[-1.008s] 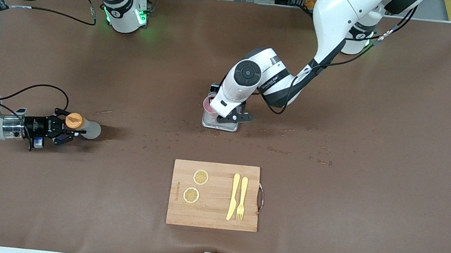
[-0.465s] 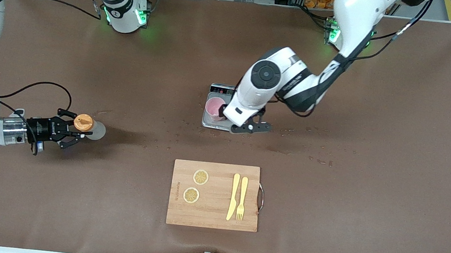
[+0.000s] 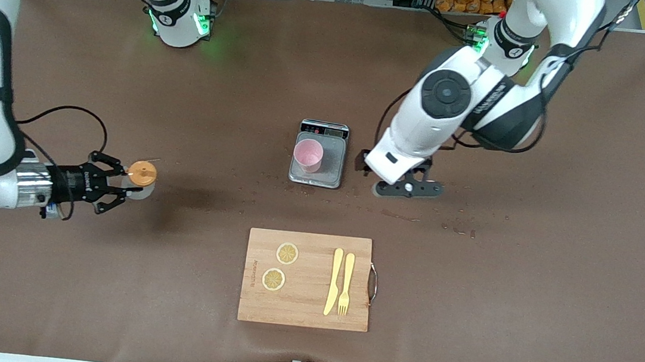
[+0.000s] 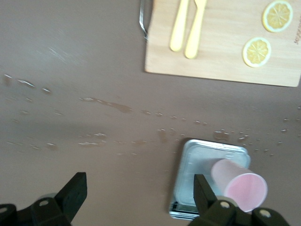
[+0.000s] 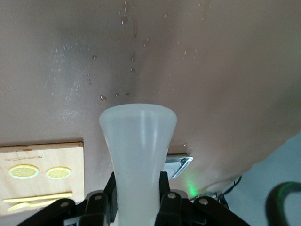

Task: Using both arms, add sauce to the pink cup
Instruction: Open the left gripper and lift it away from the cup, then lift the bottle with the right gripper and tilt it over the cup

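Since the earlier frames, my left pincer has drawn away from the pink cup toward the left arm's end of the bench, and my right pincer has carried the sauce closer to the cup's side of the bench.

Landmark: the grey scale tray.

Pink cup: stands upright on the tray, on the part toward the right arm's end. In the left wrist view the cup sits beside one fingertip and outside the gap, with no contact.

Left pincer: spread wide, holding nothing, up over bare bench just beside the tray on the left arm's side.

Right pincer: clamped on the sauce bottle, well apart from the tray toward the right arm's end. In the right wrist view the whitish bottle body sits squarely between my fingers, its flared base pointing away from the wrist. From the front the orange cap faces the camera.

Wooden board: nearer the front camera than the tray; carries two lemon slices, a yellow knife and a yellow fork.
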Robot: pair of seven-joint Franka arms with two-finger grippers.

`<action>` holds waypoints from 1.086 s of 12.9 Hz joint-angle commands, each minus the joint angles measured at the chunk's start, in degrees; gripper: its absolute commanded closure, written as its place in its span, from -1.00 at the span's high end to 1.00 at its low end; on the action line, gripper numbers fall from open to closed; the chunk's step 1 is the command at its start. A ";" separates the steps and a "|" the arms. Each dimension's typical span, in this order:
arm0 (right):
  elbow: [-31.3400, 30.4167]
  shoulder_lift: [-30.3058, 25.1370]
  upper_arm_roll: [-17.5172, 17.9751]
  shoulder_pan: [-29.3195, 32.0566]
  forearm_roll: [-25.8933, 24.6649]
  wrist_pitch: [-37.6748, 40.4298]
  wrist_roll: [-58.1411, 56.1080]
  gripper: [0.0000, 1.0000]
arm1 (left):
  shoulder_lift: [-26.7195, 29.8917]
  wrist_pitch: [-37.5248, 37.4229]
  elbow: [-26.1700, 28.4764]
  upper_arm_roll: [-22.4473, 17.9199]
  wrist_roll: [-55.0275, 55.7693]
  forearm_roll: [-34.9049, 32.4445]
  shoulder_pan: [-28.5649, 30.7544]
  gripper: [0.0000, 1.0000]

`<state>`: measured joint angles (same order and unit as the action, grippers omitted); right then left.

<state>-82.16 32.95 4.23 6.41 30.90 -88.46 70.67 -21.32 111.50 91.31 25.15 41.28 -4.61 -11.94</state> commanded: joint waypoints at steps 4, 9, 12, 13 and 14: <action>-1.34 -6.66 -0.54 -11.67 -11.38 -1.97 14.39 -0.35 | 6.72 -5.76 1.68 0.51 -9.97 -0.40 6.40 1.00; -1.51 -7.81 -0.54 -21.34 -19.72 -3.73 30.11 -0.41 | 15.76 -10.95 5.62 -9.39 -22.78 2.14 3.87 1.00; -2.30 -8.95 -0.45 -27.40 -26.66 -4.79 40.48 -0.59 | 19.38 -16.30 6.25 -15.81 -34.56 2.24 3.42 1.00; -2.82 -8.95 -0.45 -28.81 -28.08 -4.53 43.56 -0.53 | 20.26 -17.28 6.16 -17.75 -38.25 2.33 3.24 1.00; -3.35 -9.13 -0.45 -30.83 -29.40 -4.00 46.03 -0.52 | 20.53 -18.76 5.64 -18.99 -40.29 1.98 3.24 1.00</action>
<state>-82.45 26.81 4.27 -21.44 4.72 -92.83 111.65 -3.24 94.57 95.58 8.99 5.48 -3.37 -7.72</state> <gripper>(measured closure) 0.634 0.000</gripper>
